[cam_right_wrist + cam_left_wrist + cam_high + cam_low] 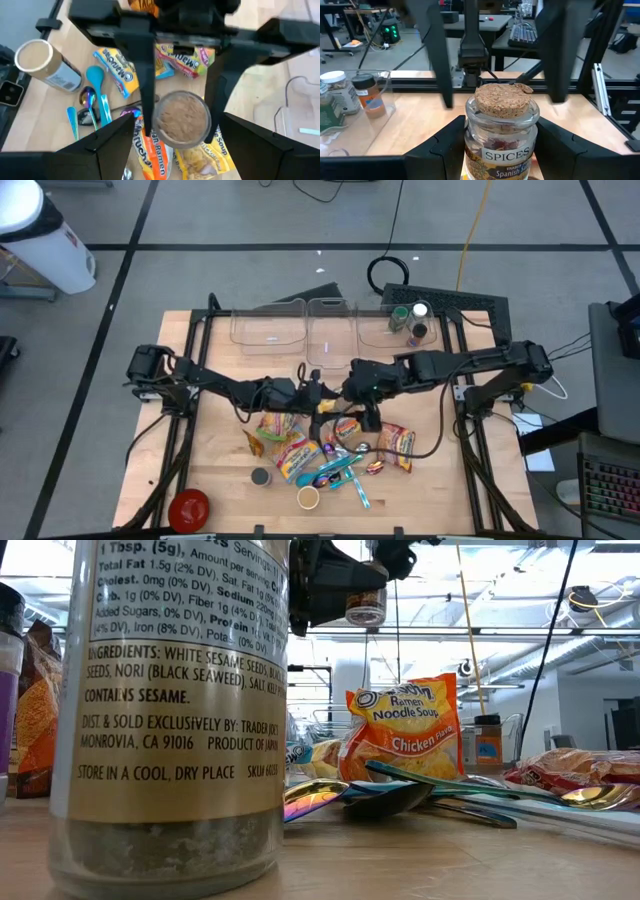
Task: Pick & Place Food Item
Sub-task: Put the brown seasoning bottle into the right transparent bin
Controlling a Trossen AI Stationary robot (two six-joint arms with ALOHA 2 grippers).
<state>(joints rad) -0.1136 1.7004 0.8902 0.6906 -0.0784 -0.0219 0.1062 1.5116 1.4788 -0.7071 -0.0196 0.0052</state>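
Cork-stoppered spice jar (501, 131) held aloft above the tabletop (215, 440), clenched by the left claw (502, 150); right claw (181, 125) spread around it, its fingers flanking the stopper.

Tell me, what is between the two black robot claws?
A small glass spice jar with a cork stopper. The left gripper clamps it; the right gripper stands open around it. Both wrist views show this.
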